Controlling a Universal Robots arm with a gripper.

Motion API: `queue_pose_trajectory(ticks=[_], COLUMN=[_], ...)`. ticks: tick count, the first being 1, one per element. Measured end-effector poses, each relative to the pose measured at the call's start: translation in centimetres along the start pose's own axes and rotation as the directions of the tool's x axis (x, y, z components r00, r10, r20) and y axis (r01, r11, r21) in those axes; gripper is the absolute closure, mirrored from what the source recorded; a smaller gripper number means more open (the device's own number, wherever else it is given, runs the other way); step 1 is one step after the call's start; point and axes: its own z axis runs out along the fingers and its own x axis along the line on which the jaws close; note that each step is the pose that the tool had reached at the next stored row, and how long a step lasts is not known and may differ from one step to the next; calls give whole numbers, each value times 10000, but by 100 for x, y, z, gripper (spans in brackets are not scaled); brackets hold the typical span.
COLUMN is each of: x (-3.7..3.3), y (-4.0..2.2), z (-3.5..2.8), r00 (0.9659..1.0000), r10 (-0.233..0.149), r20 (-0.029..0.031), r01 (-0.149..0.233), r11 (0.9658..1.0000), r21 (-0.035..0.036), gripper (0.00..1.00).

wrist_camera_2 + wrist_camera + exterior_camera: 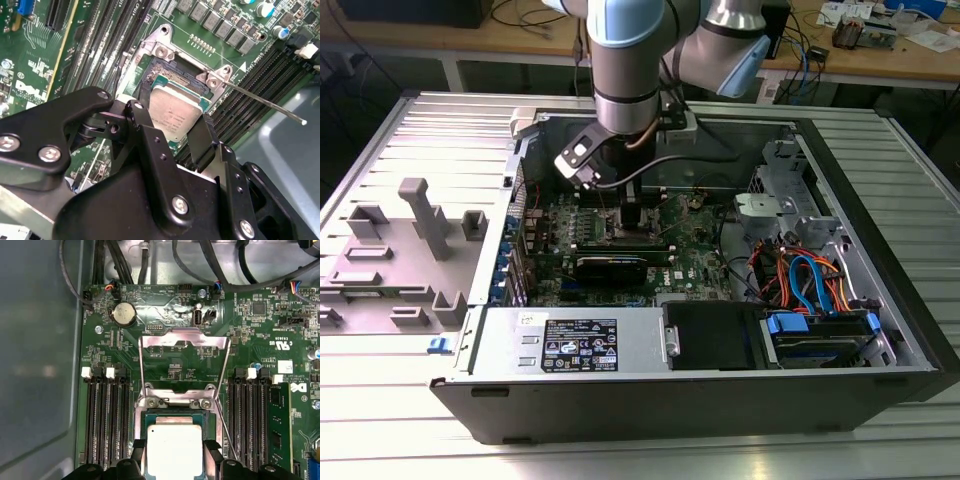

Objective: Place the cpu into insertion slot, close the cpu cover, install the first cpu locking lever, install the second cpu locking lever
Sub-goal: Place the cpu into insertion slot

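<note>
Gripper (171, 120) clenched on cpu (177, 107), fingers (143, 120) on 2 opp. edges. Cpu is betw. fingertips, right over insertion slot (162, 70); seated or not, can't tell. Cpu cover (184, 338) flipped open just beyond fingertips. Locking lever (265, 102) unlatched, beside gripper.

My gripper (172, 117) is at the socket (162, 72), its fingers (212, 462) pressed on two sides of the cpu (174, 450). Memory slots (107, 420) run close along both flanks, so I have little sideways room. The cover (184, 339) stands flipped open just beyond the socket. A thin lever (265, 104) sticks out over the slots on one side. Straight above, the case (905, 300) is open.
</note>
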Motion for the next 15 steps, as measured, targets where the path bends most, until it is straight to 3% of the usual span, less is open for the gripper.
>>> queue_pose_trajectory(ticks=[3, 7, 15], x=[-16, -18, -38], y=[-5, -10, -26], z=[66, 100, 101], r00=[10000, 10000, 10000], r10=[13, 12, 14], r20=[1, 3, 1], r01=[-13, -12, -14], r11=[10000, 10000, 10000], r21=[0, 1, -5], gripper=[46, 46, 46])
